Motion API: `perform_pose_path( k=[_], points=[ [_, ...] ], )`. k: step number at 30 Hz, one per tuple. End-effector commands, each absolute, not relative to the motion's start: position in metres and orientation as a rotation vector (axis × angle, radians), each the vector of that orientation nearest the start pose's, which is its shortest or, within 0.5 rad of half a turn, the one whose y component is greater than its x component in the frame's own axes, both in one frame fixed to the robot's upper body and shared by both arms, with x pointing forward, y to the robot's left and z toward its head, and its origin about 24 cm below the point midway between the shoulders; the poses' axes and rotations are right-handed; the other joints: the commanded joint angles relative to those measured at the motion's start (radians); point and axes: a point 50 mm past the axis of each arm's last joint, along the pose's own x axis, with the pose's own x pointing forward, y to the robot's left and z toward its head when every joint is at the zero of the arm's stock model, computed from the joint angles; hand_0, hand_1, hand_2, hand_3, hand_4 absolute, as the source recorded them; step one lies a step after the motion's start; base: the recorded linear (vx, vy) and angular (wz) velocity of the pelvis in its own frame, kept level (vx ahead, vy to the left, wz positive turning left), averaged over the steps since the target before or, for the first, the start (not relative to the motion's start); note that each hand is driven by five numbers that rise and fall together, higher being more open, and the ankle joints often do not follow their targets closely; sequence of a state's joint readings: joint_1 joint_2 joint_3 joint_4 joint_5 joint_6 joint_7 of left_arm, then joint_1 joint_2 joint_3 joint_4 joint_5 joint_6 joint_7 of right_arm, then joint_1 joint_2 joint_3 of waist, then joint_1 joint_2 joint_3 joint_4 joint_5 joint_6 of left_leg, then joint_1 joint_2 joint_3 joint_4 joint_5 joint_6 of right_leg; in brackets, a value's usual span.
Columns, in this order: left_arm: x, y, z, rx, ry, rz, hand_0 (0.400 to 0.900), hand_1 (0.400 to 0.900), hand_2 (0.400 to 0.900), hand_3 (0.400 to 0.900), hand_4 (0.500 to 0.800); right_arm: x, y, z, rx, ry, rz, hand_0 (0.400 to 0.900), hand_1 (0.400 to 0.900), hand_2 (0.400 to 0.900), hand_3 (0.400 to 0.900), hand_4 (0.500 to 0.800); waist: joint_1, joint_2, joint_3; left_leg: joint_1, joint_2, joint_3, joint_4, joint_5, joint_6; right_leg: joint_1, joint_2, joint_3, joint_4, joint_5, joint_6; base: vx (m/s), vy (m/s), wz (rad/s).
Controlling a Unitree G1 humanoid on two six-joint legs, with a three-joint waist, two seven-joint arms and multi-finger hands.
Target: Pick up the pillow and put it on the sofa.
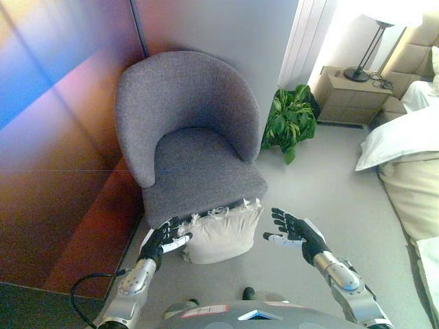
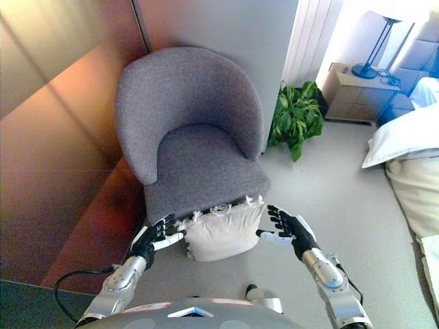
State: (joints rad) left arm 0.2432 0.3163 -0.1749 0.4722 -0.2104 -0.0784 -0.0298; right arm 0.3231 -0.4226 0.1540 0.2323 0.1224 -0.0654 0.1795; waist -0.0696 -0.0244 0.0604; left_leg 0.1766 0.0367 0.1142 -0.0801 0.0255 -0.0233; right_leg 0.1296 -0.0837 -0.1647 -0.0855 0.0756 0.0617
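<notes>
A cream pillow (image 1: 223,233) with a frilled top edge stands on the floor, leaning against the front of the grey armchair (image 1: 192,137). My left hand (image 1: 163,241) sits at the pillow's left side, fingers spread and open, touching or nearly touching it. My right hand (image 1: 293,230) hovers open just right of the pillow, a small gap between them. In the right eye view the pillow (image 2: 223,232) lies between the left hand (image 2: 156,240) and the right hand (image 2: 287,227). The armchair seat (image 2: 199,164) carries nothing.
A wooden wall panel (image 1: 55,171) closes the left side. A potted green plant (image 1: 289,122) stands right of the chair. A nightstand (image 1: 350,96) with a lamp is at the back right, and a bed with white bedding (image 1: 405,164) runs along the right edge.
</notes>
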Motion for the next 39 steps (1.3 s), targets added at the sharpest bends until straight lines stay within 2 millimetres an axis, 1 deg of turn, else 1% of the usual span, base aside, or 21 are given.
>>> perform_pose_path(
  k=[1,27,35,38,39],
  points=[
    [0.174,0.225,-0.068,0.161,0.491,-0.022,0.900,0.900,0.900,0.900,0.800,0.177,-0.216,-0.029,-0.237,0.351,0.241,0.900,0.900,0.900,0.900,0.800,0.014,-0.049,-0.025,-0.076,-0.009,-0.036,0.080,-0.051,-0.005,0.012,-0.006,0.006,0.025,-0.058,0.045,0.00,0.000,0.00],
    [0.175,0.227,-0.070,0.165,0.500,-0.008,0.900,0.900,0.900,0.900,0.800,0.180,-0.219,-0.026,-0.263,0.336,0.227,0.900,0.900,0.900,0.900,0.800,0.008,-0.047,-0.011,-0.085,-0.005,-0.041,0.087,-0.053,-0.009,0.005,0.000,0.007,0.028,-0.063,0.042,0.00,-0.001,0.00],
    [0.180,0.227,-0.068,0.158,0.493,-0.004,0.900,0.900,0.900,0.900,0.800,0.185,-0.220,-0.020,-0.264,0.306,0.217,0.900,0.900,0.900,0.900,0.800,0.007,-0.048,0.003,-0.106,0.012,-0.052,0.125,-0.062,-0.019,-0.009,0.014,0.006,0.050,-0.077,0.029,-0.01,-0.063,0.04],
    [0.184,0.227,-0.066,0.155,0.481,-0.005,0.900,0.900,0.900,0.900,0.800,0.190,-0.221,-0.015,-0.265,0.279,0.213,0.900,0.900,0.900,0.900,0.800,0.010,-0.052,0.024,-0.141,0.024,-0.064,0.194,-0.079,-0.027,-0.029,0.028,0.015,0.079,-0.090,0.014,-0.03,-0.121,0.04],
    [0.184,0.227,-0.066,0.155,0.481,-0.005,0.900,0.900,0.900,0.900,0.800,0.190,-0.221,-0.015,-0.265,0.279,0.213,0.900,0.900,0.900,0.900,0.800,0.010,-0.052,0.023,-0.145,0.025,-0.064,0.200,-0.082,-0.027,-0.031,0.029,0.015,0.081,-0.091,0.014,-0.03,-0.095,-0.01]
  ],
)
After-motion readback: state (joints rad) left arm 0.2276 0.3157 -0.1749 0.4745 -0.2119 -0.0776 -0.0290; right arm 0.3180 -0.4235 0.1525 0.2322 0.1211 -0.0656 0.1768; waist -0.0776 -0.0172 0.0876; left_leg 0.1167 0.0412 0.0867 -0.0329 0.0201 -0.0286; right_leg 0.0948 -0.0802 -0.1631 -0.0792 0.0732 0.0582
